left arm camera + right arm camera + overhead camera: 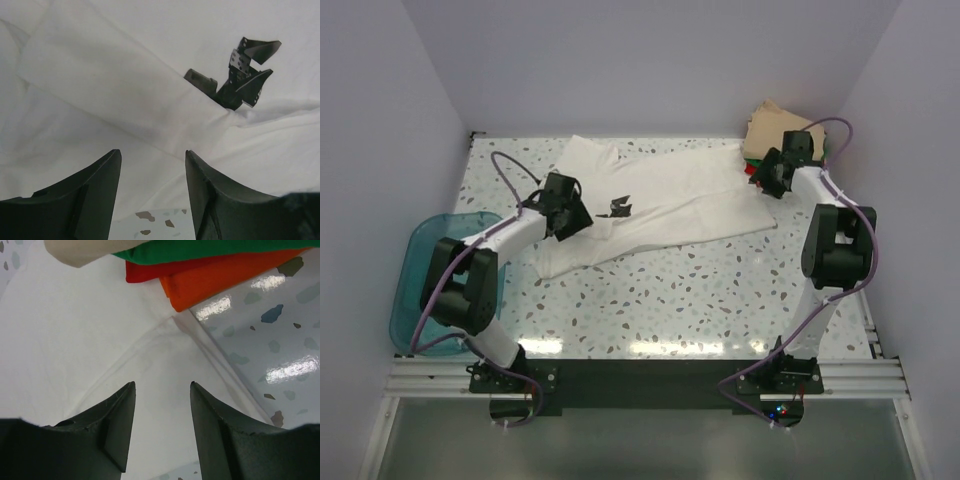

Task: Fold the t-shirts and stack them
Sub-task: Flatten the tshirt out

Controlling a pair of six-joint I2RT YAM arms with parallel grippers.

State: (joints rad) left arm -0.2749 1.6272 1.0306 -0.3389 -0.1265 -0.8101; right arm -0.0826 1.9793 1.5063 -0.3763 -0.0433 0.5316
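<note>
Top external view, near to far. Both arms rise from the near edge of the table point(700, 300), elbows bent and forearms reaching forward. A teal bin point(420, 270) sits on the table at its left edge. The left gripper point(565, 208) hovers low over the left part of the white t-shirt point(680, 200), beside its black print point(617, 208). The right gripper point(772, 175) is over the shirt's right corner. In the wrist views both sets of jaws stand parted above cloth, pinching nothing. The shirt lies spread and creased mid-table, probably laid out for folding. At the far right corner the tan tee point(775, 122), green tee point(200, 250) and orange-red tee point(225, 280) lie folded in a stack, likely awaiting it.
</note>
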